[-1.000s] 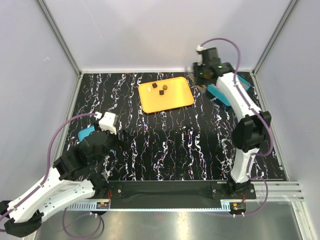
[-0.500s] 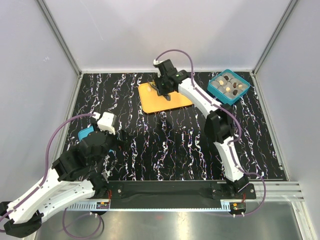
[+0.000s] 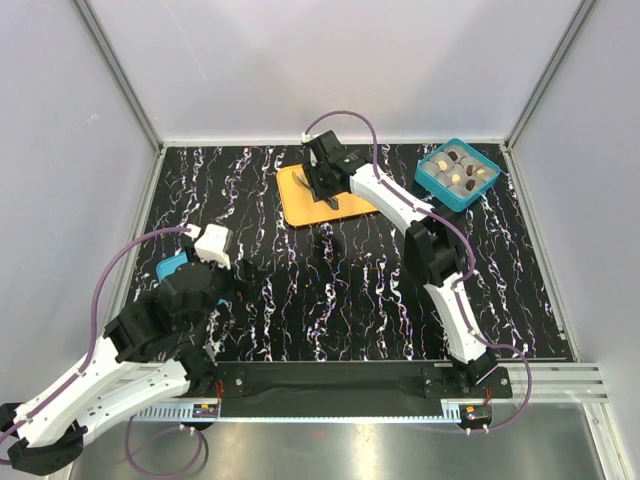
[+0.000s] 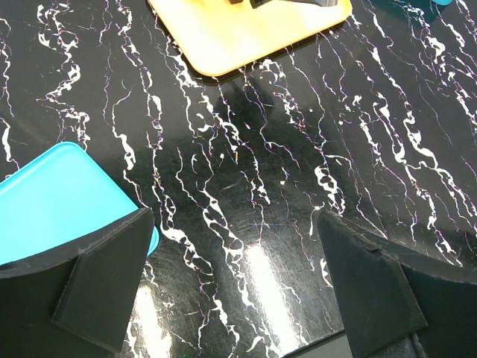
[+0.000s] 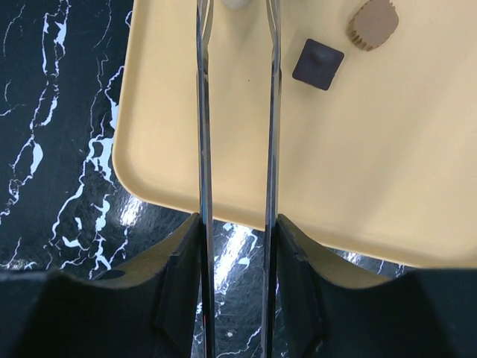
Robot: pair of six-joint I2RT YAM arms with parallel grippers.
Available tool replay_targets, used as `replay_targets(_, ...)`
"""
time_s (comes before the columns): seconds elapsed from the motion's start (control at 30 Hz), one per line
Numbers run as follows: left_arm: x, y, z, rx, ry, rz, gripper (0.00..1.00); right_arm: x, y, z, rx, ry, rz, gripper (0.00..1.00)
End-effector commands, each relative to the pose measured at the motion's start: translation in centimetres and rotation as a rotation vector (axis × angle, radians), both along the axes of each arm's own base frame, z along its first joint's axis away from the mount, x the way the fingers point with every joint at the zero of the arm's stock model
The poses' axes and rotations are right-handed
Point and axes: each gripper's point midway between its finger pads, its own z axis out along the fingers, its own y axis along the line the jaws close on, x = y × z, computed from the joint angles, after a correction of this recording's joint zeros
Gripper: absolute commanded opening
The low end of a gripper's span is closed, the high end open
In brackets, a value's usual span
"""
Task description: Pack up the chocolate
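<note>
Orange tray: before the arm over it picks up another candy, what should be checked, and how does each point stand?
1. Right tool open: ok, its blades stand apart.
2. Target lined up: ok, a cream-white piece lies between the blades, at the wrist view's top edge.
3. Neighbours clear: ok, the dark square chocolate and the tan round one lie off to one side.
4. Tool height over the orange tray: cannot tell.
5. Free cup in the teal box: cannot tell, too small.
6. Left tool out of the way: ok, open, away from the tray beside a flat cyan piece.
</note>
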Motion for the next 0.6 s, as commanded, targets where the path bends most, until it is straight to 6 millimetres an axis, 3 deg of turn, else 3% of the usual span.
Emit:
replay_targets(0.0, 0.4, -0.1, 1.4, -0.047, -0.047, 0.015, 0.99, 1.3, 1.2, 0.2, -0.005, -0.065, 0.01, 0.48)
replay_targets(0.33, 0.5, -0.1, 1.4, -0.044, -0.045, 0.016, 0.99, 1.1, 1.8, -0.8, -0.01, -0.051, 0.026, 0.45)
replay_targets(0.57, 0.5, -0.1, 1.4, -0.047, -0.046, 0.017, 0.99, 0.5, 1.9, -0.3, -0.009, -0.047, 0.028, 0.41)
